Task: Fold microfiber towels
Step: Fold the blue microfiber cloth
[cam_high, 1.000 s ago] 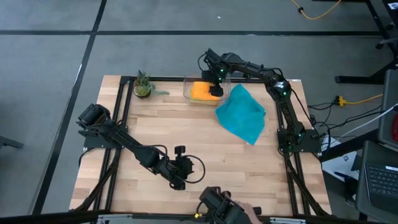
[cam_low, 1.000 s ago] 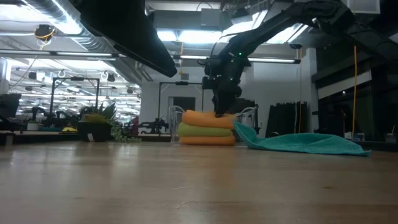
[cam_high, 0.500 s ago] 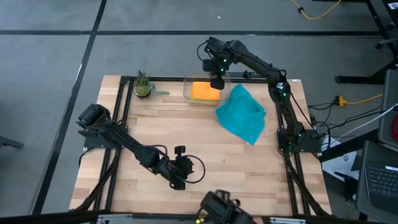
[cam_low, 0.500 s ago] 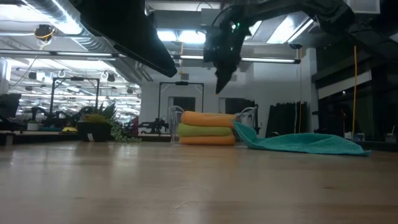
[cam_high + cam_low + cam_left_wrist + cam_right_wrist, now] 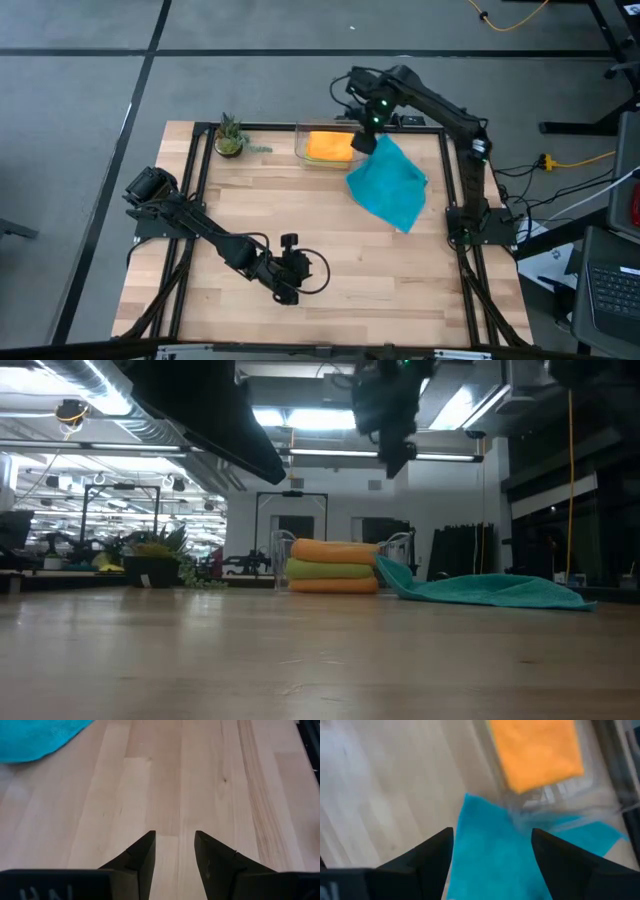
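Teal towel [image 5: 388, 184] lies spread and unfolded on the right half of the table, soft and rumpled, roughly diamond-shaped from above, its far corner touching the clear plastic bin [image 5: 301, 152]. Low view shows the same cloth [image 5: 487, 591] as a flat heap with one edge curled up against the bin wall. Inside the bin, three folded towels stacked: orange towel [image 5: 328, 146] on top, lime green towel [image 5: 331, 570] in the middle, second orange towel [image 5: 333, 586] at the bottom; each a plump rounded pad with fuzzy nap. Bin is thin, see-through, rectangular. Right gripper [image 5: 366, 141] hangs in the air well above the teal cloth's far corner, beside the bin; fingers spread wide, nothing between them, as the right wrist view confirms. Left gripper [image 5: 288, 296] sits low near the table's front edge, well apart from all cloths; its dark wedge fingers [image 5: 142, 855] are parted a little, gripping nothing, bare wood showing between. Table [image 5: 300, 220] is pale wooden planks with black metal frame. Small potted plant [image 5: 229, 137] at the far left corner.
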{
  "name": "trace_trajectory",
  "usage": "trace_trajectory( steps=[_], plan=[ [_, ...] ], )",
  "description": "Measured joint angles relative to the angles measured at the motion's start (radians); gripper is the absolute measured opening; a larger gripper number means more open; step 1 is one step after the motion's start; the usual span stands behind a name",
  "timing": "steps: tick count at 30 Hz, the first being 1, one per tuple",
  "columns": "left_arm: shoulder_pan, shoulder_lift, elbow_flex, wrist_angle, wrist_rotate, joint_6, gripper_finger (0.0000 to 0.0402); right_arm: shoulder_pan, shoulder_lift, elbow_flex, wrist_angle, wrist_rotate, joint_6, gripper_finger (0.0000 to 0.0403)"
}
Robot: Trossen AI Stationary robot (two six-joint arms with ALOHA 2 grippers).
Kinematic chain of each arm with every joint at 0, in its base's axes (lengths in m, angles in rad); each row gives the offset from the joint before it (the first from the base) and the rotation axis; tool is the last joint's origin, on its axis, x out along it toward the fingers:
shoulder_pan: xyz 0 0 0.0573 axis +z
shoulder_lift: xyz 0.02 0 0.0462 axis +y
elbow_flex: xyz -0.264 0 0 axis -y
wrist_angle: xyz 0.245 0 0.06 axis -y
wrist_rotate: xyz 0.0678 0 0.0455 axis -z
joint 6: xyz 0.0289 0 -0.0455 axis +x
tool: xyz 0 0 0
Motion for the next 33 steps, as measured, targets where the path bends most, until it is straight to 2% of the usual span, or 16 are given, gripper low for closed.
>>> trace_trajectory(
  steps=[4, 6, 11, 15, 18, 22, 24, 27, 29, 31, 33],
  plan=[
    [0.000, 0.000, 0.000, 0.002, -0.011, -0.001, 0.0130, 0.059, -0.149, -0.155, 0.021, 0.042, 0.027, 0.0269],
    [0.000, 0.000, 0.000, 0.002, -0.011, -0.001, 0.0130, 0.092, -0.224, -0.269, 0.092, 0.076, 0.065, 0.0269],
    [0.000, 0.000, 0.000, 0.009, -0.011, -0.002, 0.0130, 0.172, -0.415, -0.615, 0.390, 0.100, 0.162, 0.0269],
    [0.000, 0.000, 0.000, 0.010, -0.012, -0.002, 0.0130, 0.232, -0.507, -0.915, 0.677, 0.151, 0.227, 0.0269],
    [0.000, 0.000, 0.000, 0.016, -0.012, -0.002, 0.0130, 0.267, -0.531, -1.115, 0.908, 0.222, 0.320, 0.0269],
    [0.000, 0.000, 0.000, 0.017, -0.012, -0.002, 0.0130, 0.299, -0.512, -1.332, 1.134, 0.243, 0.419, 0.0269],
    [0.000, 0.000, 0.000, 0.019, -0.012, -0.002, 0.0130, 0.317, -0.513, -1.409, 1.181, 0.326, 0.476, 0.0269],
    [0.000, 0.000, 0.000, 0.022, -0.012, 0.002, 0.0130, 0.347, -0.520, -1.485, 1.205, 0.537, 0.568, 0.0269],
    [0.000, 0.000, 0.000, 0.022, -0.012, 0.002, 0.0130, 0.365, -0.519, -1.521, 1.222, 0.636, 0.648, 0.0269],
    [0.001, 0.000, 0.000, 0.024, -0.012, 0.003, 0.0130, 0.375, -0.505, -1.567, 1.252, 0.636, 0.688, 0.0269],
    [0.002, 0.000, 0.000, 0.024, -0.012, 0.005, 0.0130, 0.384, -0.492, -1.607, 1.337, 0.592, 0.702, 0.0269]
  ],
)
